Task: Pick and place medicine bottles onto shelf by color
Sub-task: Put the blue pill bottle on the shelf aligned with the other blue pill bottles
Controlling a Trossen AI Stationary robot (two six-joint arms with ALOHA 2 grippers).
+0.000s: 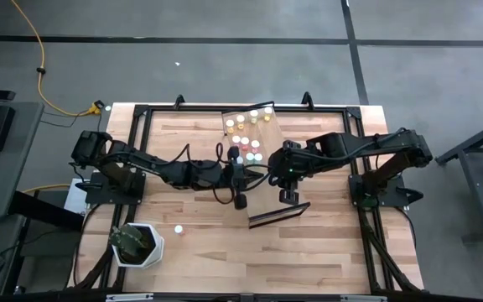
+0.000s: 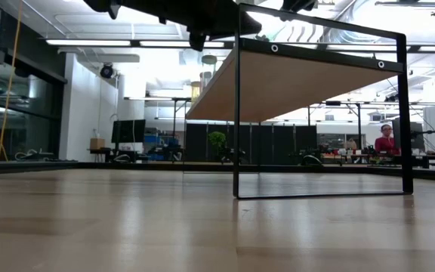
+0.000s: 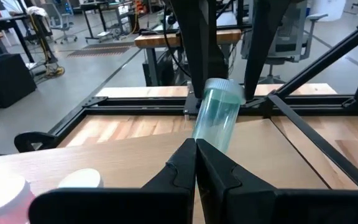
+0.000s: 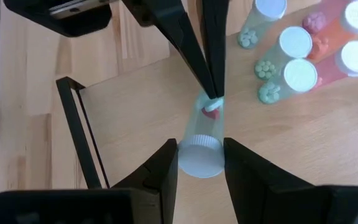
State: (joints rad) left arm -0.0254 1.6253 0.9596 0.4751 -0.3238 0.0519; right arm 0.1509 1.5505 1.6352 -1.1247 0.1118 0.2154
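A clear teal medicine bottle with a white cap hangs tilted over the light-wood shelf, near the middle of the table. My right gripper is shut on its cap end. My left gripper, reaching in level from the table's left, is shut, with its tips at the bottle's bottom end. Something small and red shows at that end. Several other medicine bottles with white caps stand on their bases on the shelf board. My right gripper pinches the bottle's white cap between its two fingers, slanting down from above. The bottle is lifted clear of the shelf, cap up, its body tilting down toward my left gripper. My left gripper's shut fingertips meet the bottle's bottom end; whether they press it I cannot tell.
The shelf's dark frame stands on the table and carries the tilted board. One lone bottle sits on the table near the front left, beside a white bin. The table's black rail runs along the far side.
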